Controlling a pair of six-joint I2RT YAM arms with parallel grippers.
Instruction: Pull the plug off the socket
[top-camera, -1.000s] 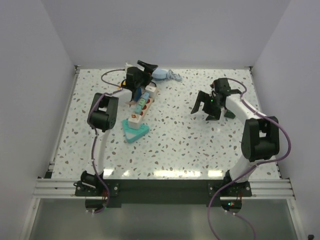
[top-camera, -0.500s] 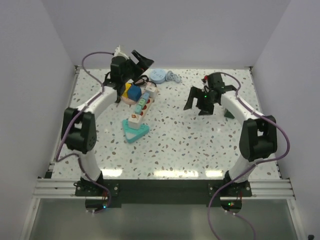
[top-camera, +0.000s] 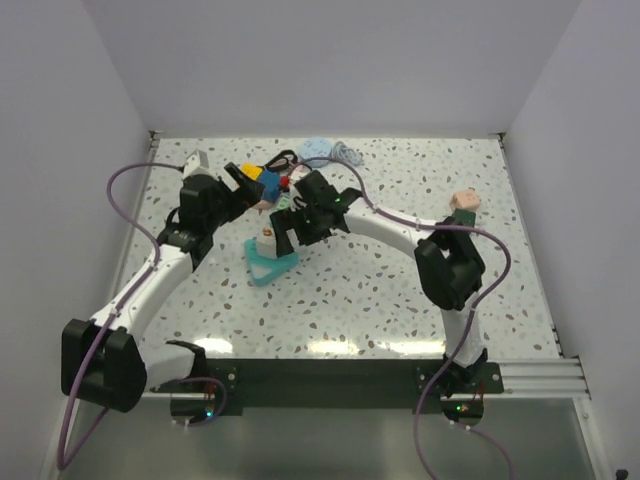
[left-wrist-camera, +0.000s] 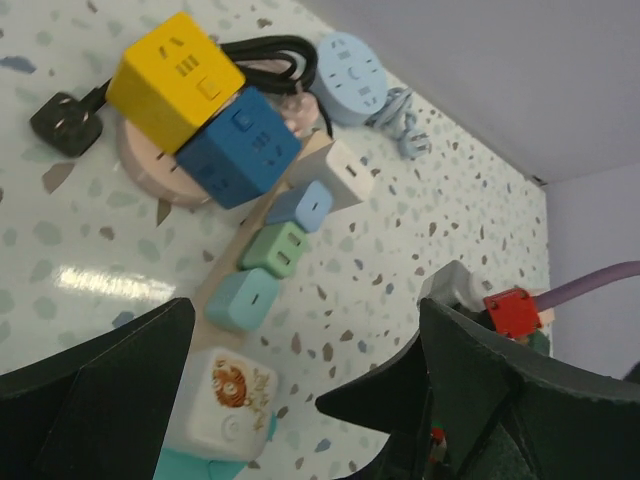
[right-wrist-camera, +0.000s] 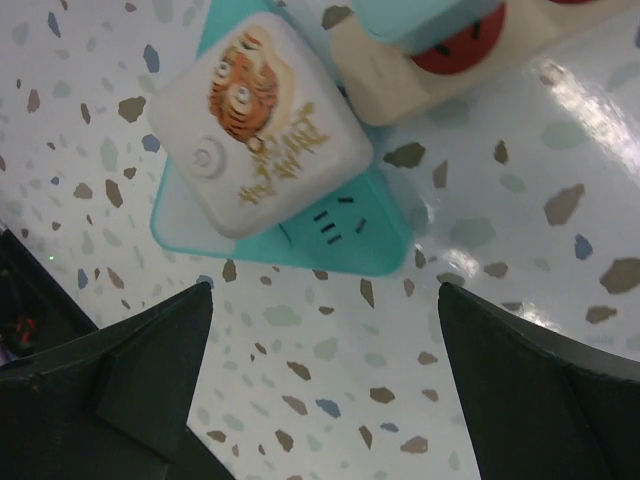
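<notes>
While the left arm (top-camera: 150, 285) has drawn back from above the far end of the power strip (right-wrist-camera: 385, 72) and now reaches in higher up from the side, the right arm (top-camera: 395, 220) has swung across the counter (top-camera: 400, 290) from well away to hang over the strip's near end. The left jaws and the right jaws both stand spread wide with nothing in them. No pull has begun, and this looks like lining up.

Directly below the right jaws a white tiger-printed cube (right-wrist-camera: 258, 125) sits on the teal triangular block (right-wrist-camera: 350, 245), just off the strip's end. Ahead of the left jaws the strip carries a teal plug (left-wrist-camera: 243, 298), a green plug (left-wrist-camera: 276, 248), a blue plug (left-wrist-camera: 303, 205) and a white plug (left-wrist-camera: 340, 172) in a row.

No box or tray shows; the strip's outlets, the teal block and a round pinkish base hold things.
</notes>
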